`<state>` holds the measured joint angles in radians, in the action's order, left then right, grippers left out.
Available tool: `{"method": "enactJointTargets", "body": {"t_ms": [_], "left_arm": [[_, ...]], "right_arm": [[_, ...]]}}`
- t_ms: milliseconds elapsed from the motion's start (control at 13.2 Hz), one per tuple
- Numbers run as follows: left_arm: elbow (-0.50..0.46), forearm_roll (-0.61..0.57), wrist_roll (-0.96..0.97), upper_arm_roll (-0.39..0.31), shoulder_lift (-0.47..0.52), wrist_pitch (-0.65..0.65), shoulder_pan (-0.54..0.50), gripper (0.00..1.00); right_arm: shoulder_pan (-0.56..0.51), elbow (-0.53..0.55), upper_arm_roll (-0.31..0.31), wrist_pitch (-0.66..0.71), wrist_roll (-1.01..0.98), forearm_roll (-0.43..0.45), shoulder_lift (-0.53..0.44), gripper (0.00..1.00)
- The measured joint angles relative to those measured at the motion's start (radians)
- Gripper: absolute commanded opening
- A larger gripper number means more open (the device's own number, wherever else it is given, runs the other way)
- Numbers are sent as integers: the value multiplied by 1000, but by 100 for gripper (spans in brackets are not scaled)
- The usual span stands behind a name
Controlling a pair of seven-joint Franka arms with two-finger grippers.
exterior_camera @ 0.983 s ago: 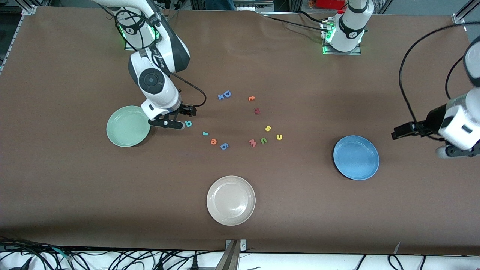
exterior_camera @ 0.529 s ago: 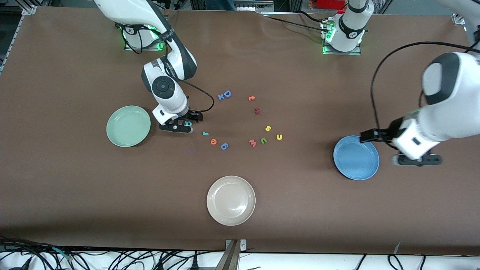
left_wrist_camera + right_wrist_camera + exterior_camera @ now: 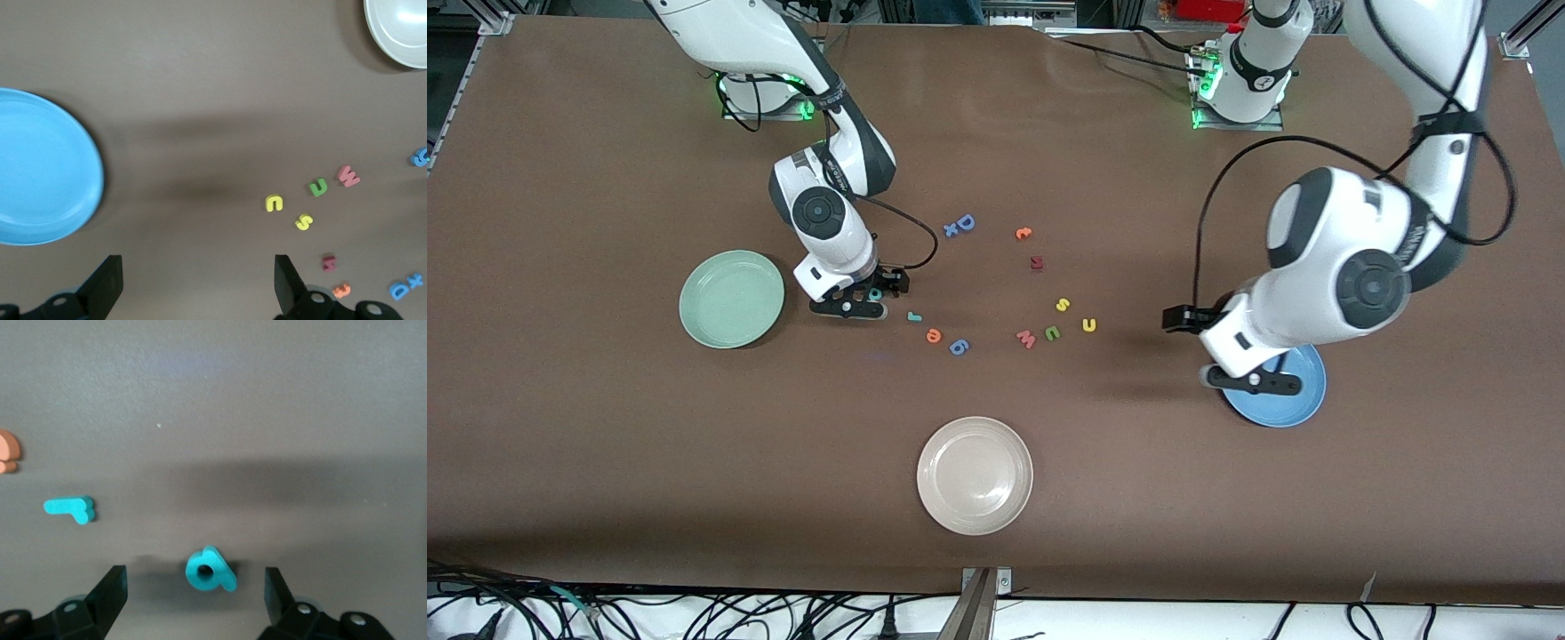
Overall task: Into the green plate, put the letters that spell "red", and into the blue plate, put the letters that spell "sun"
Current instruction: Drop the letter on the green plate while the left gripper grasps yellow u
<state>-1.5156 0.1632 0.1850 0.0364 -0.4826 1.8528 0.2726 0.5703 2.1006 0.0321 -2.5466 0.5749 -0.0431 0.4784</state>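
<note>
A teal "d" (image 3: 210, 569) lies flat on the table between the fingers of my right gripper (image 3: 195, 593), which is open, low over it and not touching it. In the front view the "d" (image 3: 876, 293) peeks out beside that gripper (image 3: 863, 300), next to the green plate (image 3: 732, 298). The teal "r" (image 3: 913, 316) and orange "e" (image 3: 934, 335) lie a little nearer the camera. Yellow "s" (image 3: 1063, 305), green "n" (image 3: 1053, 333) and yellow "u" (image 3: 1088, 325) sit mid-table. My left gripper (image 3: 1249, 380) hangs open and empty over the blue plate's (image 3: 1294, 396) rim.
A cream-white plate (image 3: 975, 476) sits nearest the camera. Among the letters are a periwinkle piece (image 3: 959, 346), a pink "w" (image 3: 1026, 339), a dark red letter (image 3: 1036, 262), a small orange one (image 3: 1024, 233) and a blue "D" (image 3: 960, 225).
The left arm has swung in from its end of the table to over the blue plate's rim. The right gripper came down to straddle the "d".
</note>
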Motion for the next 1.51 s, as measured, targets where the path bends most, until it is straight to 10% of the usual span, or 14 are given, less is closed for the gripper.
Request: {"method": "enactJointTargets", "body": {"t_ms": [832, 1512], "left_arm": [[-434, -7, 242, 1, -19, 660, 240, 100], [-445, -110, 304, -3, -104, 770, 245, 97]], "right_arm": [[0, 18, -1, -22, -3, 0, 8, 13], [-3, -44, 143, 304, -208, 1, -163, 10]]}}
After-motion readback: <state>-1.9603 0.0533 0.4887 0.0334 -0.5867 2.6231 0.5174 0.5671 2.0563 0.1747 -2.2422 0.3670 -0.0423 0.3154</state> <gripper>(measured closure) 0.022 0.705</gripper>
